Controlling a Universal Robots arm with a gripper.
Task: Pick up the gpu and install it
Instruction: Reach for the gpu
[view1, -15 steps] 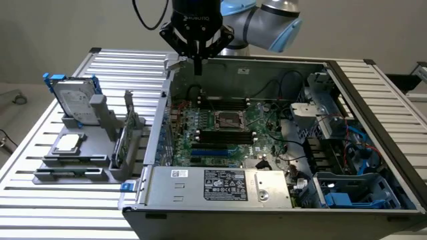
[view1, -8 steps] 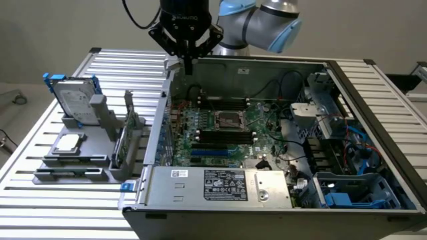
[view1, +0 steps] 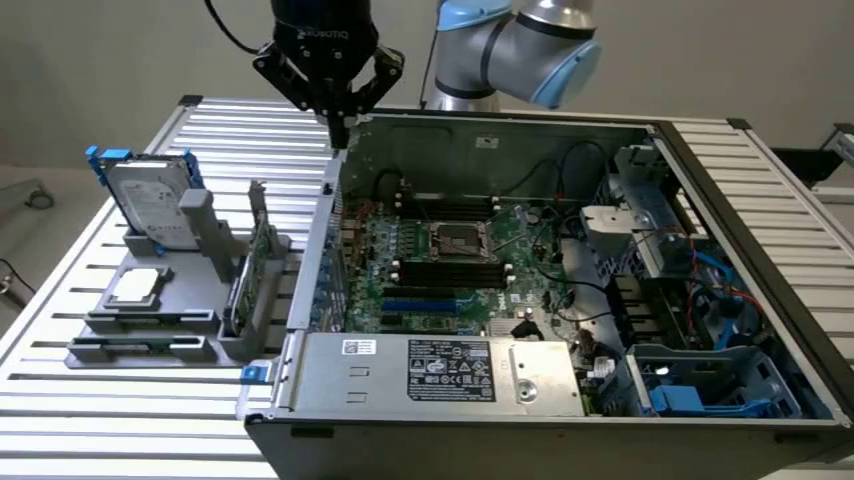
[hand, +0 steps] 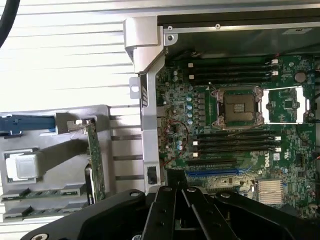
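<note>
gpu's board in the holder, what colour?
Green. The gpu stands on edge in the grey holder. Clearest in the wrist view.

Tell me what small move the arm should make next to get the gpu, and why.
Probably a short shift toward the exterior view's left, to get above the gpu. The gripper hangs shut and empty over a corner of the computer case, while the gpu stands on edge in the gray holder beside it.

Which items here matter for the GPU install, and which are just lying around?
Job: thin green GPU card with silver end bracket, open grey computer case, black gripper.
Idle: silver hard drive with blue rails, small square silver processor chip.
</note>
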